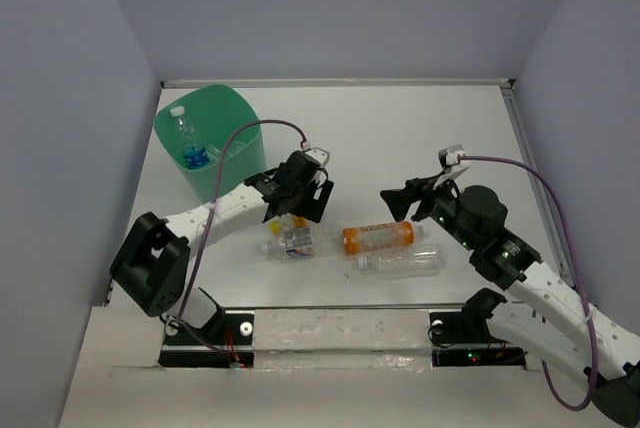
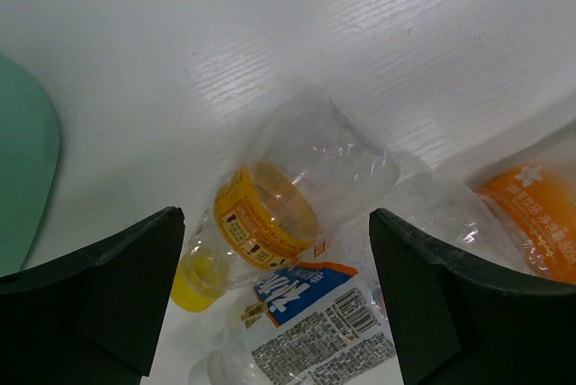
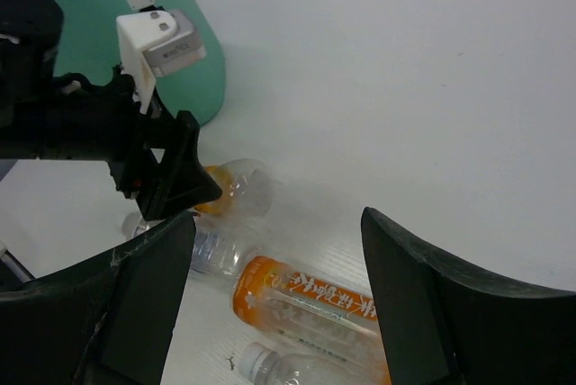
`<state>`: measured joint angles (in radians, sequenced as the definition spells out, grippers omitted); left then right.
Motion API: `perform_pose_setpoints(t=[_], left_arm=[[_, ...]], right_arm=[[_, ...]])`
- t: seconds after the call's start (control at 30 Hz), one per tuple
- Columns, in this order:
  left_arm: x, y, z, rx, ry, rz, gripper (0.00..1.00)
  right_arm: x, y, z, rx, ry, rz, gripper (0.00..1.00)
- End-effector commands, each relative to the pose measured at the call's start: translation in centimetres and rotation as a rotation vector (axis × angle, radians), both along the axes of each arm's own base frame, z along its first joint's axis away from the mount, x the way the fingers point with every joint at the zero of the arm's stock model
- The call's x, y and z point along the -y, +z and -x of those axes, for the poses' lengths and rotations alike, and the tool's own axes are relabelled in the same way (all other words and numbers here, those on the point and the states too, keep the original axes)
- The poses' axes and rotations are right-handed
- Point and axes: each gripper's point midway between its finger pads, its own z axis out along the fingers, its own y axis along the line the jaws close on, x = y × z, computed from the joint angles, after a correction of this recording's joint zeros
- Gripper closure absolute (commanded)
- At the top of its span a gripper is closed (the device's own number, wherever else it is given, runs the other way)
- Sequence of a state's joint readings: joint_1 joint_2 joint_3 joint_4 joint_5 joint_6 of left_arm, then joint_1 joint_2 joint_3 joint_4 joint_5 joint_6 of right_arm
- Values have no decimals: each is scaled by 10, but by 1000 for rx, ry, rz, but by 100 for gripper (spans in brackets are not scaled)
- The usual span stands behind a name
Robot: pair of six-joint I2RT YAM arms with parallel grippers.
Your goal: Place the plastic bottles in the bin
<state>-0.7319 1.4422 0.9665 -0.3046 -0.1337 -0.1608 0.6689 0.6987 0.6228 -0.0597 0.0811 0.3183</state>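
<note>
The mint-green bin stands at the back left with a blue-labelled bottle inside. My left gripper is open and hovers just above a yellow-capped bottle, which lies between its fingers. A clear bottle with a printed label lies beside it. An orange bottle and a clear bottle lie to the right. My right gripper is open and empty above the orange bottle.
The bin's wall shows at the left edge of the left wrist view and at the top left of the right wrist view. The left gripper reaches into the right wrist view. Grey walls enclose the white table.
</note>
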Motion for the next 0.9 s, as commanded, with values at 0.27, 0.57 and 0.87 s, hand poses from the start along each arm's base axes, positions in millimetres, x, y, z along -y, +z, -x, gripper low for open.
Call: perform_pose_setpoints(t=[0.27,0.57,0.87], left_arm=[[6,-19,-11,-40,-9,-79,12],[8,-32,-29,-27,21,-138,29],[6,-42,-36,-24,41,-176,22]], right_arm=[[-6,12,7,39,43,-51,21],[-11,13,10,48,73,-67,20],[-11,13,11,53,76,-77,20]])
